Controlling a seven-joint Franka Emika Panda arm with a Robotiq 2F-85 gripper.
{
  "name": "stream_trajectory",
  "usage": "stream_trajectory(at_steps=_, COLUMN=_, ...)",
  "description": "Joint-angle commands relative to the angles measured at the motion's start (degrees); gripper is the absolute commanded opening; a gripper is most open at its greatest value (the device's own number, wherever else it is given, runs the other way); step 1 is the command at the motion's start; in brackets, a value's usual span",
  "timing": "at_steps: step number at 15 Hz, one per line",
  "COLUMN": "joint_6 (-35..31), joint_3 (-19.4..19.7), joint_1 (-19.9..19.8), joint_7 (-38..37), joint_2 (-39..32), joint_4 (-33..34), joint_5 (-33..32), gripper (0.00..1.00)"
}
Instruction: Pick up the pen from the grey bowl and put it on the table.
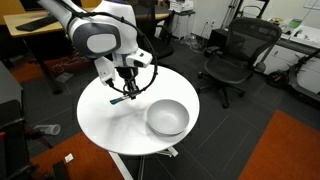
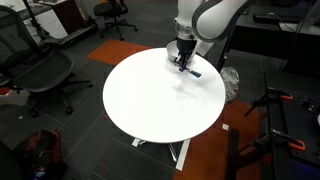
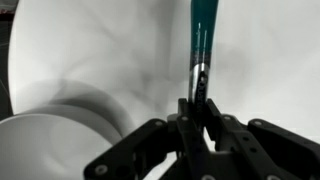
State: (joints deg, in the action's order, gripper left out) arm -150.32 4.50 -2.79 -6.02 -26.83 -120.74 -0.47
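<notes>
The premises were an office, seemingly also used as a robotics lab. Black mesh swivel chairs [image 1: 240, 55] stood at the far right in an exterior view, and another [image 2: 45, 70] stood at the left in an exterior view. A wooden desk [image 1: 30, 22] occupied the far left corner. The floor was dark grey carpet [image 1: 230, 122] with an orange carpet section [image 1: 295, 150] at the near right. A round white table [image 1: 105, 122] stood at centre, with a robot arm [image 1: 95, 35] over it. A black stand [image 2: 272, 120] stood to the right.
</notes>
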Motion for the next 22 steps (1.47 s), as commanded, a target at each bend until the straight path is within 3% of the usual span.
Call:
stream_trajectory(at_steps=1, joint_6=-0.97, joint_3=-1.34, joint_1=-1.22, joint_7=2.29, joint_2=-0.85, joint_4=0.29, joint_5=1.81, gripper=0.05)
stream_trajectory(at_steps=2, joint_6=-0.87, joint_3=-1.09, joint_1=-0.91, joint_7=1.68, joint_2=-1.12, joint_4=0.43, joint_5=1.41, gripper=0.05)
stream_trajectory(at_steps=3, joint_6=-0.52, joint_3=-0.75, joint_1=-0.56, joint_7=1.00, joint_2=-1.25, joint_4=0.53, joint_5=1.06, gripper=0.44)
stream_trajectory(at_steps=4, joint_6=-0.39, joint_3=-0.42, joint_1=-0.15, joint_7=0.41, joint_2=-1.29, joint_4=0.49, joint_5=0.65, gripper=0.45)
stream_trajectory(at_steps=6, joint_6=-0.21, joint_3=0.02, joint_1=0.41, joint_7=-0.53, joint_2=-0.92, joint_4=0.13, joint_5=0.25, gripper=0.58)
stream_trajectory(at_steps=11, joint_6=-0.56, joint_3=1.71, joint_1=2.40, joint_7=-3.97, joint_2=1.67, joint_4=-1.85, joint_5=-1.07, gripper=0.97)
stream_trajectory(at_steps=22, joint_6=3.90, joint_3=5.50, joint_1=5.62, joint_7=-12.06, joint_2=16.42, joint_4=-10.53, joint_5=-8.62, gripper=1.00)
